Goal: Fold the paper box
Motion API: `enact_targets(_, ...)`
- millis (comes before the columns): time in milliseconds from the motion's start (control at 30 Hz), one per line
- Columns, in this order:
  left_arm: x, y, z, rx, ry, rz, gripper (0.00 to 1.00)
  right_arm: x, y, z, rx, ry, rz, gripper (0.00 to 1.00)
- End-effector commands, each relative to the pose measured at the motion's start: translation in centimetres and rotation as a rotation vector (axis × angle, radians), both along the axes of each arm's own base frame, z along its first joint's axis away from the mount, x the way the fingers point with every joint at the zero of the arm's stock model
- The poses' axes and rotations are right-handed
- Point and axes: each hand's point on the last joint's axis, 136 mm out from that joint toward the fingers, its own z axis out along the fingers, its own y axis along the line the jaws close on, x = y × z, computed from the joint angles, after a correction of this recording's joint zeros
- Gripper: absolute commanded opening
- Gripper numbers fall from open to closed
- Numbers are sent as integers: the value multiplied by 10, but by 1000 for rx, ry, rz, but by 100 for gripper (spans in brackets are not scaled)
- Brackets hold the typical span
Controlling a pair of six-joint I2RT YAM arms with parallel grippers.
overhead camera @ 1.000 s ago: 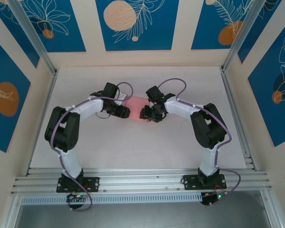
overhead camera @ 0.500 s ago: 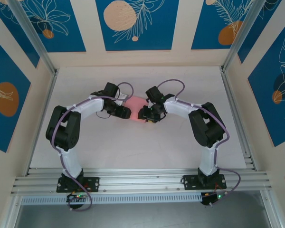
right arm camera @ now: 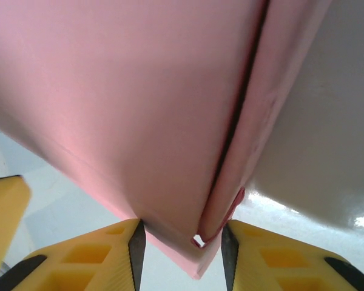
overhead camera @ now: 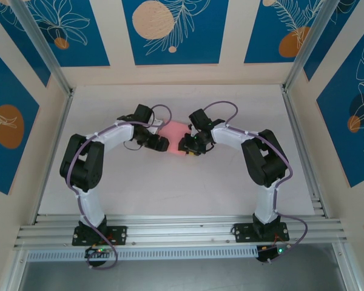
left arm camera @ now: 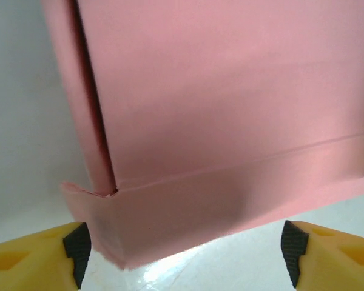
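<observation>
Box (overhead camera: 173, 129) sits on the table (overhead camera: 230, 182) midway between the side edges, nearer the far edge, with patterned blue walls (overhead camera: 173, 30) around. The left gripper (overhead camera: 159, 143) and right gripper (overhead camera: 185, 145) flank it closely and cover its near corners.

Left wrist: the box (left arm camera: 230, 109) looms close, a creased flap along its lower edge. The left gripper (left arm camera: 182, 257) stands wide, its yellow fingertips (left arm camera: 36, 254) clear of the card.

Right wrist: the right gripper (right arm camera: 181, 254) is narrow, pinching the folded corner of the box (right arm camera: 121, 109).
</observation>
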Motion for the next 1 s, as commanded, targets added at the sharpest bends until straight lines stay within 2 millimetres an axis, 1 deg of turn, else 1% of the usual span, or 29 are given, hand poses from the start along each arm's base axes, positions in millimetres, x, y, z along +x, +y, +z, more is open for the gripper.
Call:
enact_targets(0, 32, 5, 54, 78, -187, -16, 88, 7, -1, -4, -41, -41, 38, 37)
enact_targets(67, 53, -6, 72, 77, -299, -110, 91, 8, 0, -3, -44, -56, 56, 36)
enact_targets(133, 71, -20, 77, 81, -407, -236, 92, 9, 0, -3, -48, -69, 64, 36)
enact_targets(200, 85, -33, 72, 74, -464, -341, 95, 9, 1, -3, -40, -76, 74, 36)
enact_targets(233, 92, -40, 68, 65, -461, -373, 95, 8, 1, -2, -41, -76, 75, 36)
enact_targets(300, 104, -54, 68, 25, -442, -419, 96, 7, 1, -2, -38, -75, 81, 36)
enact_targets(333, 111, -61, 65, 6, -430, -432, 95, 7, 1, -1, -37, -77, 84, 36)
enact_targets(400, 118, -74, 59, -39, -393, -466, 91, 7, 1, 0, -32, -76, 86, 36)
enact_targets(467, 123, -81, 46, -46, -332, -482, 84, 8, -2, 1, -32, -75, 79, 36)
enact_targets(533, 126, -78, 31, -12, -269, -477, 74, 8, -4, 1, -22, -71, 71, 36)
enact_targets(600, 122, -72, 20, 18, -209, -470, 65, 8, -5, 2, -3, -71, 62, 36)
enact_targets(700, 105, -64, 3, 35, -128, -457, 64, 6, -7, 4, 12, -76, 51, 36)
enact_targets(767, 95, -56, -7, 57, -111, -421, 64, 4, -8, 4, 18, -80, 51, 36)
enact_targets(867, 86, -40, -14, 101, -112, -334, 66, -1, -10, 1, 17, -74, 50, 36)
enact_targets(967, 82, -23, -15, 163, -111, -266, 69, -5, -11, -2, 17, -72, 53, 36)
